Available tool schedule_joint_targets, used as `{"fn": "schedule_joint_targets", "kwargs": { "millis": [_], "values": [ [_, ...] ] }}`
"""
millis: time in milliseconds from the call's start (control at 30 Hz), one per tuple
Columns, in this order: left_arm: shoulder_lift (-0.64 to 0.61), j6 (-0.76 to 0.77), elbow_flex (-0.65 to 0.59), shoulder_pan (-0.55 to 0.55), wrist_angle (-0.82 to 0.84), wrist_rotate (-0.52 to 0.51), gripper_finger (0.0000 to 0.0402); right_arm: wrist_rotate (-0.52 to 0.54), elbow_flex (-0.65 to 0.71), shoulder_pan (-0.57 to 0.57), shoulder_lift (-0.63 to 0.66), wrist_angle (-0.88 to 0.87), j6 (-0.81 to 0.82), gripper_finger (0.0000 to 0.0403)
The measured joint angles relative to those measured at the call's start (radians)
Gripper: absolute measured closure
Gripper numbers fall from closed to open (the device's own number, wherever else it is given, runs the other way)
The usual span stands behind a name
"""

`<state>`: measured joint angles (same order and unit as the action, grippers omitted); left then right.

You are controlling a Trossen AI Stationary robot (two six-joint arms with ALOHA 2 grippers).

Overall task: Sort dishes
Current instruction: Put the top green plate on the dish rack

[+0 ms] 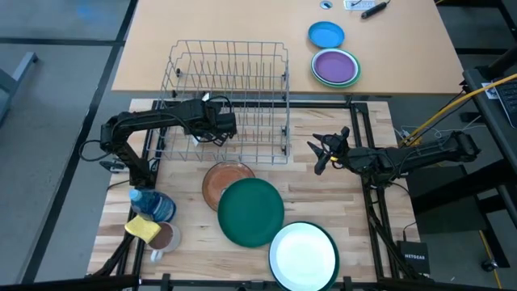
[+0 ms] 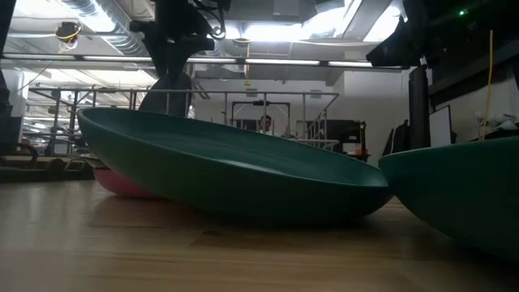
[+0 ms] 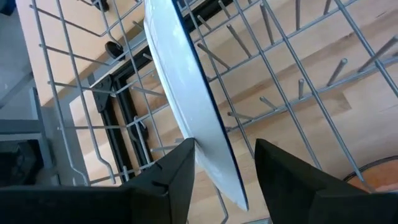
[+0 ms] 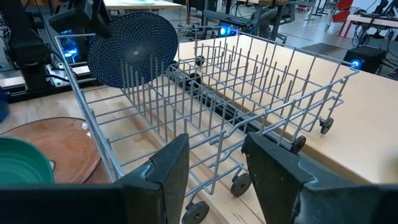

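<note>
A blue patterned plate with a white back stands on edge between the tines of the wire dish rack. My left gripper hangs open over the rack's near left part, a finger on each side of the plate's upper rim. On the wooden table near the rack lie a brown plate, a large green plate overlapping it, and a white green-rimmed plate. My right gripper waits open to the right of the rack, holding nothing. My left gripper lets go of the plate's upper rim from above, slanting down, with the jaws apart. One finger lies close against the white back; whether it touches I cannot tell. Wood shows between the blue rim and the other finger. The plate stands in the rack's tines.
A bright-blue dish and a purple dish sit on the far tabletop beyond the rack. At the near left stand a blue bottle, a yellow sponge and a brown mug. The brown plate shows behind the green plate.
</note>
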<state>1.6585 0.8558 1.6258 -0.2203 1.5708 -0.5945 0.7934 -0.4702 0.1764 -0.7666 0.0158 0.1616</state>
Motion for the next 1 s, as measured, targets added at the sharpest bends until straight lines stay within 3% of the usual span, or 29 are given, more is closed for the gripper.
{"fn": "schedule_joint_targets", "kwargs": {
  "millis": [833,1000],
  "values": [
    [0.000,-0.160,0.221,-0.001,-0.001,-0.007,0.0240,-0.001,0.000,0.000,0.000,-0.045,0.001,0.0240],
    [-0.001,-0.161,0.264,-0.001,-0.048,0.073,0.0240,-0.001,0.000,0.000,0.000,-0.055,-0.005,0.0240]
  ]
}}
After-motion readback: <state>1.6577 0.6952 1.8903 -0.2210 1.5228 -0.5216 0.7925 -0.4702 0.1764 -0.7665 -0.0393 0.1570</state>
